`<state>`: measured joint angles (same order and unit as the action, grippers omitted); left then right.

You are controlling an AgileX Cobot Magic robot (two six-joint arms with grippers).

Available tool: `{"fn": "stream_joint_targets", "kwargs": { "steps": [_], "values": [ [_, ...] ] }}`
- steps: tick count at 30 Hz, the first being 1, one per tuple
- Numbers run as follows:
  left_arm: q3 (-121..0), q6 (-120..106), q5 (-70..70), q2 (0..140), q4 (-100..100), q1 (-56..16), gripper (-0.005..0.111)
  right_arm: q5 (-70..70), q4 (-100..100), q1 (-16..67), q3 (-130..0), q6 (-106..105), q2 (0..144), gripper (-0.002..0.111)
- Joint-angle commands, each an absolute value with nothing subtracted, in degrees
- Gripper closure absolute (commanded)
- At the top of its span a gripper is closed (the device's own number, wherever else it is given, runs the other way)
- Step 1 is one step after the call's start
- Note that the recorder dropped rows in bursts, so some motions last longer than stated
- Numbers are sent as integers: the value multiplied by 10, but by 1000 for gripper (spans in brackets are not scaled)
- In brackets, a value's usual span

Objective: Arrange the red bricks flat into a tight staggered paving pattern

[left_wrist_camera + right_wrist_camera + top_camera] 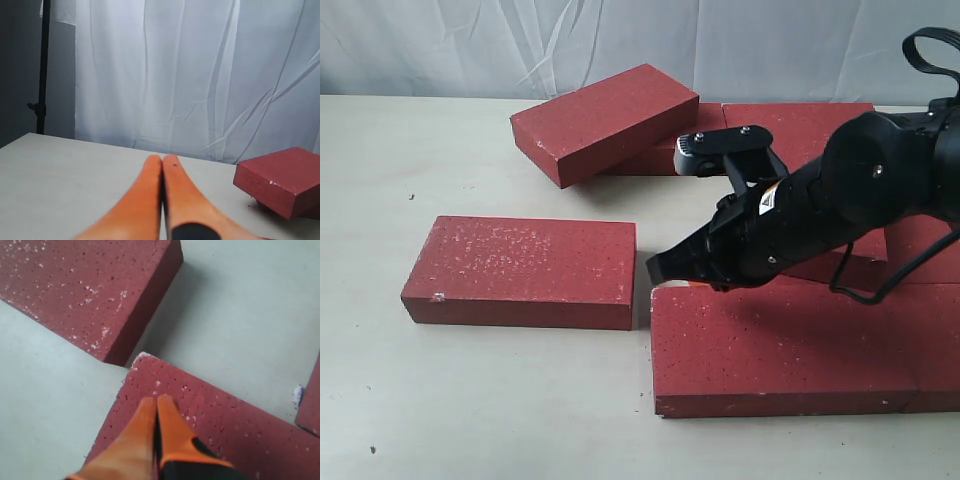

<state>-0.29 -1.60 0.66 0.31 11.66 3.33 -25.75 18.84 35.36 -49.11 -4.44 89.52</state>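
Several dark red bricks lie on the table. One brick (pixel 525 268) lies flat alone at the left. A front brick (pixel 780 350) lies flat at the right, and my right gripper (pixel 665 268) hovers shut over its far-left corner, holding nothing. Another brick (pixel 605 122) rests tilted on flat bricks at the back (pixel 800 125). In the right wrist view the lone brick (pixel 85 290) shows beyond the orange fingertips (pixel 156 402). My left gripper (pixel 162 159) is shut and empty over bare table, with the tilted brick (pixel 285 180) off to its side.
A white curtain (pixel 640 45) hangs behind the table. More bricks lie under and behind the right arm (pixel 920 250). A dark stand pole (pixel 44 65) rises at the table's far side. Bare tabletop (pixel 440 400) spreads at the left and front.
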Motion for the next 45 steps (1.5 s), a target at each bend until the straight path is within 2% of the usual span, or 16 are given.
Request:
{"fn": "stream_joint_targets", "kwargs": {
  "steps": [1,13,28,39,45],
  "values": [
    [-8,-14,-40,0,118,33,107,-240,190,355,-488,-49,895,109],
    [-117,-23,-116,174,55,33,107,-244,190,355,-488,-49,895,109],
    [-254,-41,-296,386,34,33,107,-251,190,355,-488,-49,895,109],
    [-338,-61,-304,676,70,33,107,-251,207,355,-488,-49,895,109],
    [-422,-64,-307,841,77,33,107,-265,215,355,-488,-50,895,109]
  ]
}}
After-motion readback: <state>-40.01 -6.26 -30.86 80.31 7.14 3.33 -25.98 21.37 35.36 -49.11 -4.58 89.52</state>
